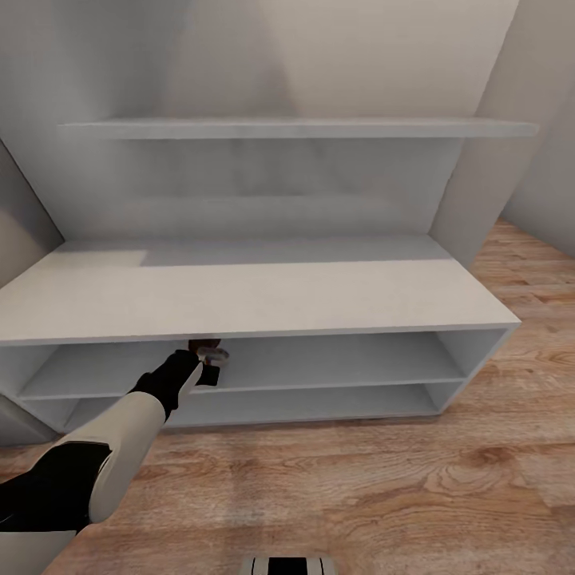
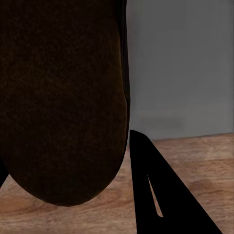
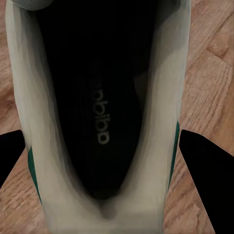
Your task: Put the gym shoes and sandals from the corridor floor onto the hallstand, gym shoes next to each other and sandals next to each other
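Hallstand: a pale grey low bench unit (image 1: 263, 299) with a flat top, two open shelves beneath and a long wall shelf (image 1: 303, 128) above; it stands against the wall on the floor.
Floor: light brown wood-grain corridor floor (image 1: 359, 495) in front of the unit.
Left arm: white-and-black, reaching forward from the lower left of the head view to the front edge of the upper open shelf.
Left pincer (image 1: 209, 363): closed on a dark reddish-brown leather sandal (image 2: 61, 97). In the head view only a small part of the sandal shows just under the bench top edge. In the left wrist view its smooth dark rounded sole end lies against one black finger (image 2: 165, 195), with grey panel and floor behind.
Right pincer (image 3: 102, 161): its black fingers (image 3: 207, 165) flank a white lace-up gym shoe with green side stripes (image 3: 105, 117), seen from above into its dark insole; whether they are pressing on it I cannot tell.
Gym shoe place: over wood plank floor.
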Available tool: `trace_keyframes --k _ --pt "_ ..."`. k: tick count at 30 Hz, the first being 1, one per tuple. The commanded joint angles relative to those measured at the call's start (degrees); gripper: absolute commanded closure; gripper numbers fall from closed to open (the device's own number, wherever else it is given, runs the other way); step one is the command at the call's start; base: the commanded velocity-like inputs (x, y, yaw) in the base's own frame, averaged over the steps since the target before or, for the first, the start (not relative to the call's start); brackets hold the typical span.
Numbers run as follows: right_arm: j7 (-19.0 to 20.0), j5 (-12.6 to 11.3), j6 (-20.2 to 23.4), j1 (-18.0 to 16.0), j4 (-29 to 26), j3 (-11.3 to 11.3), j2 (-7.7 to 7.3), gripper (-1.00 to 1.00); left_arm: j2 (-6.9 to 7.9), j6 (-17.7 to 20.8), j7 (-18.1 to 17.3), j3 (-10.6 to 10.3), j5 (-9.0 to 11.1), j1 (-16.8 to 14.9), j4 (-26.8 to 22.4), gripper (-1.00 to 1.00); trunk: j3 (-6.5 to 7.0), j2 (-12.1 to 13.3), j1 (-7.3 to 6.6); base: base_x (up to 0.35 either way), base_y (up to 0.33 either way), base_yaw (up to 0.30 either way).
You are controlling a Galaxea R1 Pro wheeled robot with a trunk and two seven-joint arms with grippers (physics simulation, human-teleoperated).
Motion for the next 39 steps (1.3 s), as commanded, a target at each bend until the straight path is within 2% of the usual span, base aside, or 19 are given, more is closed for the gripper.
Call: trace_keyframes --k 1,32,33,39 --pt "0.12 -0.53 0.25 -0.02 -0.08 -0.08 0.01 1.0 0.01 0.32 -0.13 -0.25 -0.54 -0.01 -0.1 1.0 -0.04 -0.02 -0.01 0.021 0.017 0.0" --pt "0.12 -0.53 0.25 -0.02 -0.04 -0.08 0.01 1.0 0.01 0.25 -0.1 -0.19 -0.47 0.0 -0.18 1.0 -0.04 -0.02 -0.01 0.04 0.009 0.0" --pt "0.12 -0.53 0.25 -0.02 -0.03 -0.08 0.01 1.0 0.04 0.26 -0.12 -0.2 -0.47 -0.01 -0.18 -1.0 -0.04 -0.02 -0.01 0.0 0.0 0.0" --pt "0.12 -0.53 0.25 -0.02 -0.02 -0.08 0.01 1.0 0.17 0.28 -0.09 -0.17 -0.59 -0.01 -0.17 -1.0 -0.04 -0.02 -0.01 0.0 0.0 0.0"
